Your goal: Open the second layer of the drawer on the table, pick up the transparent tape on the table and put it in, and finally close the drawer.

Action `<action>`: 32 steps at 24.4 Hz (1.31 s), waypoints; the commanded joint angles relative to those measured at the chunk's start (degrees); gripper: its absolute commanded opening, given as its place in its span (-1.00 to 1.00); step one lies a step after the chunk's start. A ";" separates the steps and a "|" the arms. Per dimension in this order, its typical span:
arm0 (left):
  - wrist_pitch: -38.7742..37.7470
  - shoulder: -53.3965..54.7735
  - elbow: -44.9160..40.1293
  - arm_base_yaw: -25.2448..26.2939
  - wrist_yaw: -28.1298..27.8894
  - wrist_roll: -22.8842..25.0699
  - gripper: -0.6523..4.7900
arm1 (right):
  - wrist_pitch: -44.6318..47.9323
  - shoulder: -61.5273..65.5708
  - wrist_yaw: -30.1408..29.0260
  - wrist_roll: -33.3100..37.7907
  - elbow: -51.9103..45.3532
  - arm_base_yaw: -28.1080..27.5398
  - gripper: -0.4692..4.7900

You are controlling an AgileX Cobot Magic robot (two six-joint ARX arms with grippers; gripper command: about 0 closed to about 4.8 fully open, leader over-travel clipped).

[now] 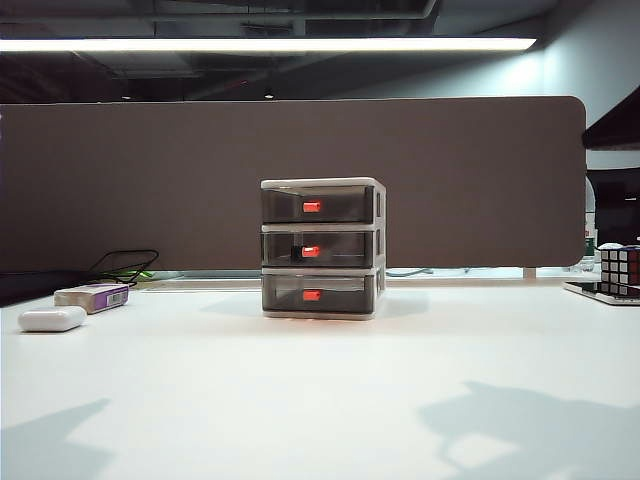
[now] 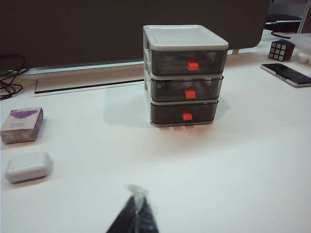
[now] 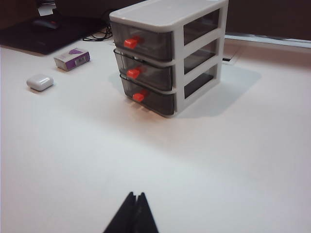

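A white oblong case (image 2: 28, 166) lies near a white-and-purple box (image 2: 22, 124) (Rubik's cube (image 2: 281, 49) far off).

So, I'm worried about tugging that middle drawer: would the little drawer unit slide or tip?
Probably slide: the drawer unit looks like thin plastic standing free on the smooth table, so likely light. Tipping seems less likely: the middle tab sits at mid height. The left gripper and right gripper, both shut, hang short of it.

The exterior camera faces my white-framed three-drawer unit (image 1: 322, 247) low and head-on; both wrist cameras look down at it obliquely.
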 commanded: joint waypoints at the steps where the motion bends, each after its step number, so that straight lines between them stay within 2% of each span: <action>1: -3.13 -4.00 -1.29 -0.11 -0.17 -1.53 -0.78 | -0.74 -1.46 1.49 -0.13 0.13 0.04 -0.84; 7: -5.46 -3.72 -3.54 -1.16 -1.27 -1.95 -0.78 | -4.22 -5.81 6.88 -0.13 -0.94 -0.11 -0.84; 10: -3.93 -3.72 -4.24 -1.11 -0.28 0.83 -0.78 | -4.04 -9.27 8.07 0.44 -3.87 -0.13 -0.84; 12: -1.42 -3.72 -5.05 -0.79 0.90 3.54 -0.78 | -4.00 -13.68 8.63 3.28 -7.93 -0.37 -0.84; 14: -1.53 -3.72 -5.07 0.31 2.21 4.09 -0.78 | -6.03 -19.76 8.70 7.08 -11.67 -0.37 -0.84; 15: -1.51 -3.72 -5.07 1.38 3.80 4.85 -0.78 | -8.66 -22.93 9.33 6.64 -11.76 -0.35 -0.84; 19: -1.03 -3.72 -5.07 7.93 11.37 5.44 -0.78 | -9.38 -23.34 9.99 3.85 -11.74 -1.31 -0.84; 23: -0.22 -3.72 -5.07 23.08 24.65 7.54 -0.78 | -9.09 -23.30 9.49 1.27 -11.74 -5.68 -0.84; 25: 0.35 -3.72 -5.07 35.43 35.69 8.74 -0.78 | -8.90 -23.30 8.35 0.90 -11.74 -9.40 -0.84; 27: 3.17 -3.72 -5.05 49.57 46.29 7.69 -0.78 | -7.52 -23.30 8.48 -0.39 -11.76 -12.31 -0.84; 29: 4.83 -3.72 -5.05 57.51 53.33 6.69 -0.78 | -5.88 -23.30 8.48 -0.39 -11.76 -13.33 -0.84; 31: 4.83 -3.72 -5.05 62.20 55.78 5.22 -0.78 | -5.31 -23.30 8.72 -0.42 -11.76 -13.31 -0.84; 32: 4.76 -3.72 -5.03 62.99 55.78 4.81 -0.78 | -5.31 -23.30 9.03 -0.39 -11.76 -13.22 -0.84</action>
